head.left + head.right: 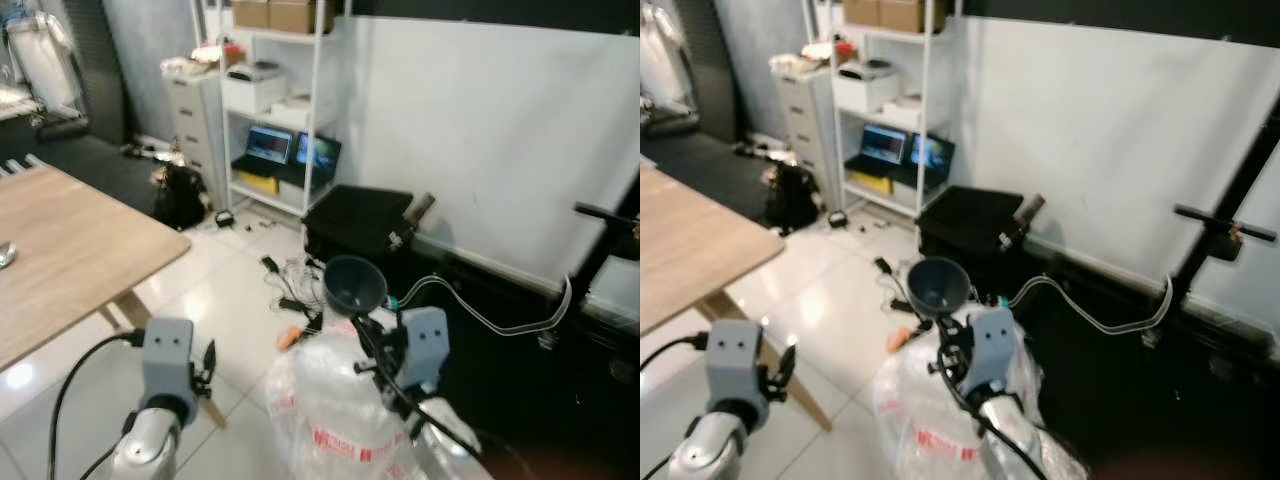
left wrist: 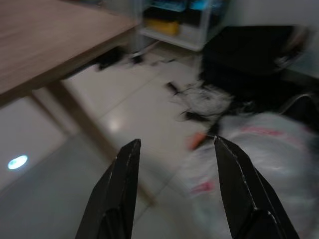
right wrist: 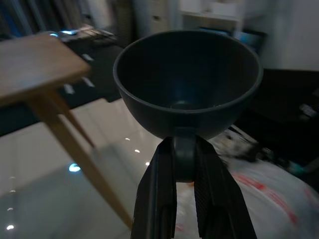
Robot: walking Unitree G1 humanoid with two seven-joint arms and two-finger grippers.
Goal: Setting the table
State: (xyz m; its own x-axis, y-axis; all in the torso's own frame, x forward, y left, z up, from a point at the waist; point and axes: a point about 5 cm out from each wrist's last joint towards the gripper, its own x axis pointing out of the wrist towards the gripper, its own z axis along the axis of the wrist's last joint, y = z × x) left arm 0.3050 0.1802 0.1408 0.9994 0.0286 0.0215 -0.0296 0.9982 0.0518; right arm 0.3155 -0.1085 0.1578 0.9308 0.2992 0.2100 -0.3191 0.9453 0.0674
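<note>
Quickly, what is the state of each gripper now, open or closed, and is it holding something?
Left gripper: open, holding nothing.
Right gripper: closed on the handle of a dark bowl.

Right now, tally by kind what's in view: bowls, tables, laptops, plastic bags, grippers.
Dark bowl, held in right gripper: 1
Wooden table: 1
Open laptops on the shelf unit: 2
Clear plastic bag on the floor: 1
Grippers, left gripper and right gripper: 2
Total: 7

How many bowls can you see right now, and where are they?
1: a dark bowl, pinched at its base by the right gripper, held in the air above the floor, away from the wooden table. Others may be hidden.
</note>
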